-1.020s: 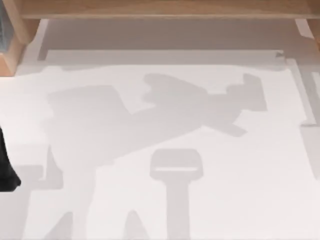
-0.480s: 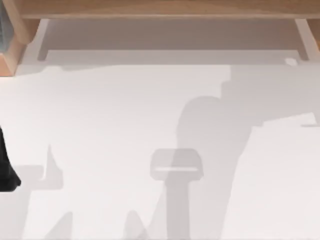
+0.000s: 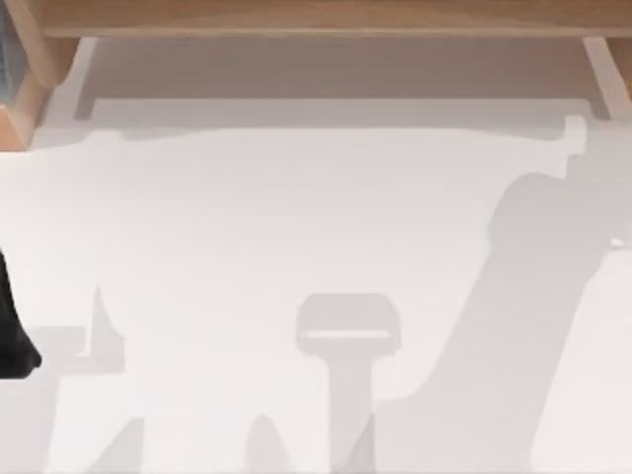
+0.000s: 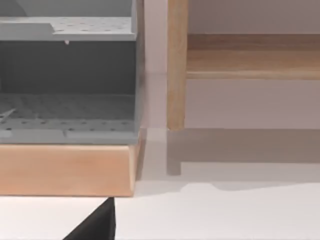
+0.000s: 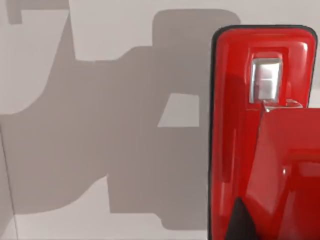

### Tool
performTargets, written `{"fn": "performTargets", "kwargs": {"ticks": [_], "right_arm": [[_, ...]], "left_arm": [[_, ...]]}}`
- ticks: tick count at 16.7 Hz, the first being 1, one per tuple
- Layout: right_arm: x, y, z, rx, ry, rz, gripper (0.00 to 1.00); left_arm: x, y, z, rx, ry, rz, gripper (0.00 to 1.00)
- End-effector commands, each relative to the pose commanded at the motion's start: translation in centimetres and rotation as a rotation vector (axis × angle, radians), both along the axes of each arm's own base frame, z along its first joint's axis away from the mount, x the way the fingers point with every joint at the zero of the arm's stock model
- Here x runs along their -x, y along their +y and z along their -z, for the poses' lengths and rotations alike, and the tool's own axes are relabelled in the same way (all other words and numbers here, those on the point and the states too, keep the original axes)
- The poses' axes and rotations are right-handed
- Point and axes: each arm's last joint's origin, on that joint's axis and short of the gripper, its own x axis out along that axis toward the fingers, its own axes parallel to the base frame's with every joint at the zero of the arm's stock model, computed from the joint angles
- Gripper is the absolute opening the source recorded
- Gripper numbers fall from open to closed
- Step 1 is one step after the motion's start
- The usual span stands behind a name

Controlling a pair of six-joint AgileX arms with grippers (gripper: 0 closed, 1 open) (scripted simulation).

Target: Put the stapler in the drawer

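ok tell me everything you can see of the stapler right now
The stapler shows in the right wrist view: a glossy bright red oblong body with rounded corners and a thin dark edge. Near one end sits a small silvery metal insert in a recess, and a raised red part overlaps the body beyond it. It looks like shiny plastic. Behind it lies the white table, crossed by grey shadows. What holds it cannot be made out.

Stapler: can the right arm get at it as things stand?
Probably yes. In the right wrist view the red stapler is close under that arm's camera, off the white table at the gripper's fingers, with nothing lying over it. I can't confirm a grip. The left arm sits at the table's left edge.
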Motion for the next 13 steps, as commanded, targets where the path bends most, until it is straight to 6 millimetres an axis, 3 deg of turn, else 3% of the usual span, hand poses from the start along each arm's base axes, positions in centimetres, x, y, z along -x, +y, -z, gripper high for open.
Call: {"fn": "performTargets", "kwargs": {"ticks": [7,9,13], "right_arm": [[-0.1,0.2,-0.1,0.001,-0.006,-0.005,0.0],[-0.1,-0.1,-2.0,-0.004,-0.084,-0.013,0.0],[1.1,-0.9,-7.9,-0.022,-0.286,-0.017,0.0]], "left_arm": [[0.0,0.0,0.0,0.0,0.0,0.0,1.0],[0.0,0.0,0.0,0.0,0.0,0.0,1.0],[0.0,0.0,0.0,0.0,0.0,0.0,1.0]]}}
